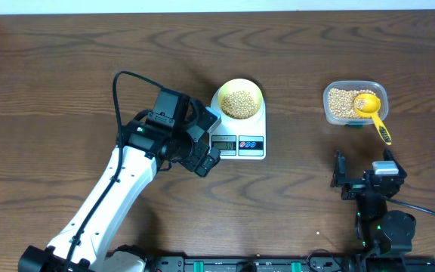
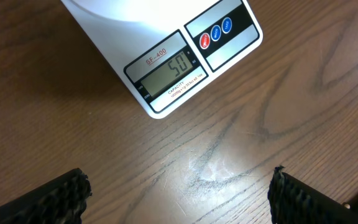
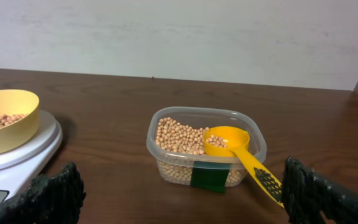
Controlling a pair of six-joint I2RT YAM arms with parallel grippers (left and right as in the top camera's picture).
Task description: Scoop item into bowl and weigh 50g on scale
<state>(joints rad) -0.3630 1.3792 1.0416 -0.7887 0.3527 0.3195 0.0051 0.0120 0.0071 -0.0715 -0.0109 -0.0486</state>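
On scale [image 1: 257, 148]: bowl [image 1: 260, 94] of beans [image 1: 239, 104] (display [image 2: 169, 73] 50).

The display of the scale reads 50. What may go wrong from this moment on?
1. The left gripper hangs open close to the front of the scale; a bump could shift it or the bowl and change the reading.
2. The scoop lies in the container with beans in it, its handle over the rim; a knock from the right gripper might spill them.

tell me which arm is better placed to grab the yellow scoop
Right. The right gripper is open in front of the container, the scoop handle pointing toward it; the left gripper is by the scale.
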